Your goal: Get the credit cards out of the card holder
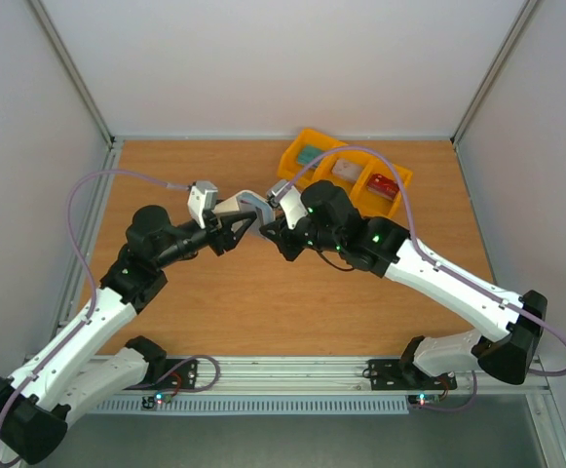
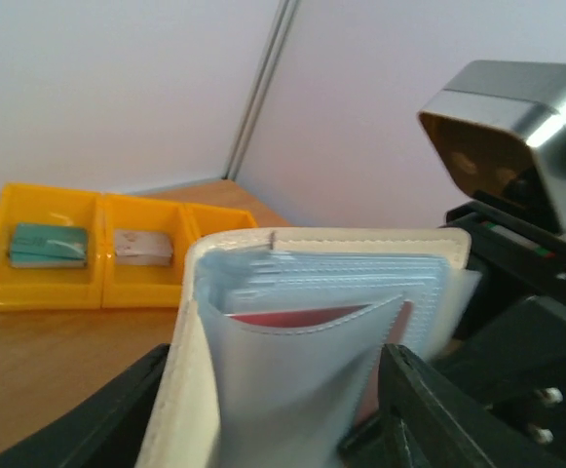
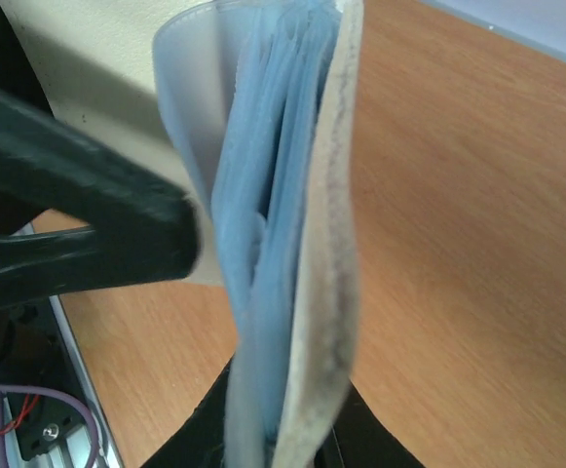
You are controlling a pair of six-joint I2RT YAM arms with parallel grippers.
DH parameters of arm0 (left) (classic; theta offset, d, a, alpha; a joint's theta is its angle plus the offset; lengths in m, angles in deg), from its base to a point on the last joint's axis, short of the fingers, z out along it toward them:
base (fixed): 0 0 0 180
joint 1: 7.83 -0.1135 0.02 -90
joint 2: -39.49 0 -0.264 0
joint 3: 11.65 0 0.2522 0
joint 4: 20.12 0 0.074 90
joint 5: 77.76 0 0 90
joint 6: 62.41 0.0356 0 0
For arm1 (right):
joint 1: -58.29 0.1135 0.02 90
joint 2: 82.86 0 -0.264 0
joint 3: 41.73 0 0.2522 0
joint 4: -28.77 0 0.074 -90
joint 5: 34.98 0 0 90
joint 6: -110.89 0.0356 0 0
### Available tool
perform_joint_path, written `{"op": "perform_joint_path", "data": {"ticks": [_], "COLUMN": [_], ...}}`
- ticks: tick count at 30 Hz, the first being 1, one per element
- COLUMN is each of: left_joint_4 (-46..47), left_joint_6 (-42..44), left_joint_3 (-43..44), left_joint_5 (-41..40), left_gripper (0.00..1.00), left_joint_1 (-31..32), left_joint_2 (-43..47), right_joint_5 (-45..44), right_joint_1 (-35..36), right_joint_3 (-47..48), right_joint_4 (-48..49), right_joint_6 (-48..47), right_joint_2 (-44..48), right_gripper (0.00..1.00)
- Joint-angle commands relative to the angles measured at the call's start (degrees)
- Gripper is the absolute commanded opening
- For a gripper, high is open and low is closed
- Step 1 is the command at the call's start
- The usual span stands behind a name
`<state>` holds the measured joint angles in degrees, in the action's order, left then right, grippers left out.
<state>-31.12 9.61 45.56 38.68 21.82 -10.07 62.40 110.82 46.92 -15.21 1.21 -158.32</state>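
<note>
The left jaws stand wide, 1 finger [image 2: 429, 414] on each side of the card holder [image 2: 292, 375], which is held upright and partly open above the tabletop [image 1: 263, 302] between the 2 arms. A red card [image 2: 292, 318] shows in its pocket. The right jaws are narrow, pinching the card holder's edge. Farther right stands a yellow 3-compartment bin [image 2: 39, 288].
</note>
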Motion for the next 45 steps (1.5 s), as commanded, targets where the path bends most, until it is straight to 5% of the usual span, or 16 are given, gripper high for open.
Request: {"op": "perform_joint_path", "data": {"ticks": [1, 11, 18, 20, 26, 31, 35, 38, 45], "left_joint_4": [0.94, 1.32, 1.57, 1.50, 3.81, 6.01, 1.21, -2.37, -7.44], "left_joint_6": [1.74, 1.18, 1.50, 1.88, 0.69, -1.49, -1.96, 1.39, 5.99], "left_joint_3": [0.54, 0.20, -0.51, -0.57, -1.45, -2.46, -1.85, -1.28, -1.27], "left_joint_5": [-2.79, -1.22, -0.86, -1.11, 4.05, 10.45, 1.14, -6.16, -8.88], "left_gripper": [0.51, 0.56, 0.02, 0.00, 0.00, 0.01, 0.28, 0.42, 0.49], "left_joint_1": [0.23, 0.23, 0.23, 0.23, -0.18, -0.27, -1.78, -2.80, -4.22], "left_joint_2": [0.23, -0.15, 0.36, 0.57, 1.94, 2.29, 3.18, 3.63, 4.66], "right_joint_5": [-0.56, 2.88, 6.85, 7.59, 16.61, 29.74, 39.74, 39.90, 24.79], "right_joint_1": [0.99, 4.46, 4.38, 4.15, -2.01, -11.83, -16.48, -16.79, -17.10], "right_joint_3": [2.89, 5.85, 5.05, 4.64, 2.36, -0.62, -2.29, -1.09, 1.25], "right_joint_4": [0.72, -0.77, 0.22, -0.03, -3.54, -2.89, -2.59, -6.53, -11.19], "right_joint_6": [-1.53, -5.31, -7.29, -8.63, -9.93, -7.33, -6.48, -7.47, -2.66], "right_joint_2": [0.74, -1.73, 0.22, 1.46, 4.33, 6.50, 9.26, 9.12, 7.50], "right_gripper": [0.01, 0.01, 0.01, 0.01, 0.09, 0.01, 0.01, 0.01, 0.01]}}
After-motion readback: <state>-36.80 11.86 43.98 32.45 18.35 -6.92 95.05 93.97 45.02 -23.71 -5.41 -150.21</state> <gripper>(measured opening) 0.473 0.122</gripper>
